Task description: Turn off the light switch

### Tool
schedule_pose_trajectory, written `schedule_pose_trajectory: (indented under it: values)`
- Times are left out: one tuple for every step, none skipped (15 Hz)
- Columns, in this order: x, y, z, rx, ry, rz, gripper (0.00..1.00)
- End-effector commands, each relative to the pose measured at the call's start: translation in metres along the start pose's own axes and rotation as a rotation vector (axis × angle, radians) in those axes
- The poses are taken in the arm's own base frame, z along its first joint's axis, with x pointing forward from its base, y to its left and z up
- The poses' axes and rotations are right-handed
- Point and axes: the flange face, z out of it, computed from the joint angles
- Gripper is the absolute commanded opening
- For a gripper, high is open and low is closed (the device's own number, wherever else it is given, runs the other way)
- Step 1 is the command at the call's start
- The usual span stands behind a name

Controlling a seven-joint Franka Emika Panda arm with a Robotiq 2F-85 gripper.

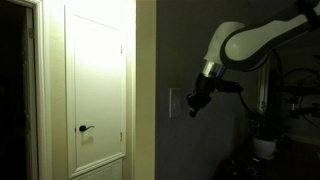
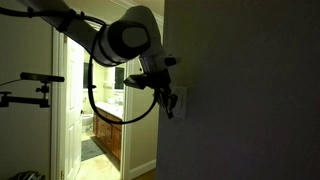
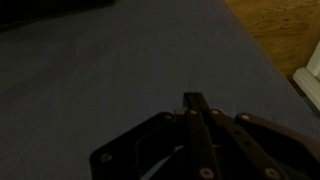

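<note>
The light switch [image 1: 176,102] has the end effector [image 1: 194,106] just beside it, fingers [image 3: 197,125] pressed together, holding nothing.

The wall [image 3: 110,70] is painted matt, and the wrist view shows a fine, slightly grainy texture. The switch [image 1: 176,102] plate looks like smooth pale plastic. The jaws are dark, dull links that look like metal, with small round rivets and no shine. The arm [image 1: 245,40] has a smooth white shell, plastic by its look, with a soft gloss. A black cable [image 2: 93,85] on it looks rubbery. The door [image 1: 95,70] is panelled and painted white, with a satin sheen under the light. Its handle [image 1: 87,128] is dark and matt, and its material is unclear. The floor [image 3: 270,25] looks like warm brown wood, as does the cabinet [image 2: 108,138].
</note>
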Motion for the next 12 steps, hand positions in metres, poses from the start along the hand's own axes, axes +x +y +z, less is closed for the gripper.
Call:
schedule_pose_trajectory:
  values:
    - [-0.032, 0.007, 0.001, -0.013, -0.104, -0.043, 0.30]
    - [-0.039, 0.009, 0.004, -0.022, -0.131, -0.056, 0.30]
    - [-0.046, 0.012, 0.005, -0.034, -0.156, -0.068, 0.32]
    - [-0.051, 0.014, 0.005, -0.045, -0.180, -0.079, 0.37]
    - [-0.057, 0.016, 0.005, -0.056, -0.205, -0.088, 0.44]
    - [-0.063, 0.019, 0.004, -0.069, -0.231, -0.098, 0.50]
    - [-0.067, 0.021, 0.003, -0.089, -0.255, -0.107, 0.57]
    - [-0.073, 0.023, 0.002, -0.104, -0.281, -0.118, 0.62]
    - [-0.078, 0.025, 0.001, -0.119, -0.303, -0.127, 0.70]
    - [-0.082, 0.026, 0.000, -0.129, -0.323, -0.135, 0.76]
    - [-0.086, 0.027, -0.001, -0.135, -0.339, -0.142, 0.82]
    - [-0.087, 0.027, -0.001, -0.143, -0.355, -0.141, 0.89]
